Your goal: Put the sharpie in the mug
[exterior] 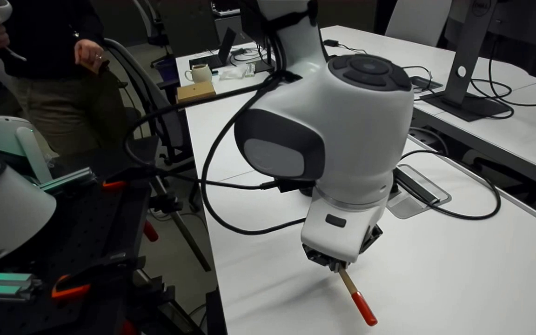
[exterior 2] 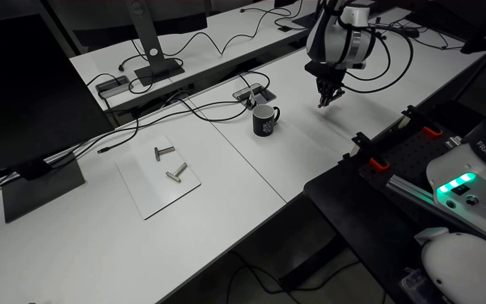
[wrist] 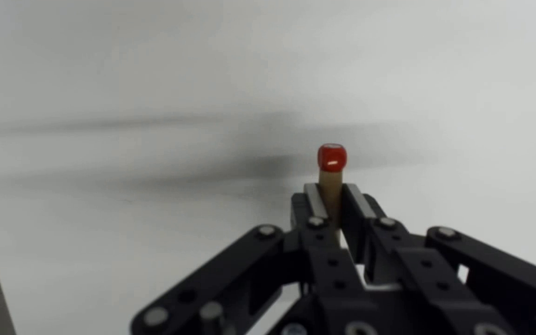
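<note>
Gripper [wrist: 334, 200]: clenched on the tan shaft of the sharpie [wrist: 331, 179], jaws snug on either side, right of center in the wrist view.
Monitor [exterior 2: 28, 97]: dark-screened, it fills the upper left of the frame in an exterior view.
White panel [exterior 2: 141, 200]: left of center, two T-shaped pieces [exterior 2: 174, 176] lying on it.
Mug [exterior 2: 263, 122]: black and upright on the tabletop [exterior 2: 298, 147], above and just right of center, mouth up, handle turned to frame right.
Sharpie: outside the mug and slanted, red end [exterior: 363, 308] lowest, at lower right of center in an exterior view; whether that end touches the tabletop cannot be told.
Sharpie to mug: judging by the hold, the grasp is done and the carry is the step in hand, with the drop-off to come.
Mug rim: the next move likely calls for height enough to clear it, travel until the red end hangs over the mouth, then a lowering and release.
</note>
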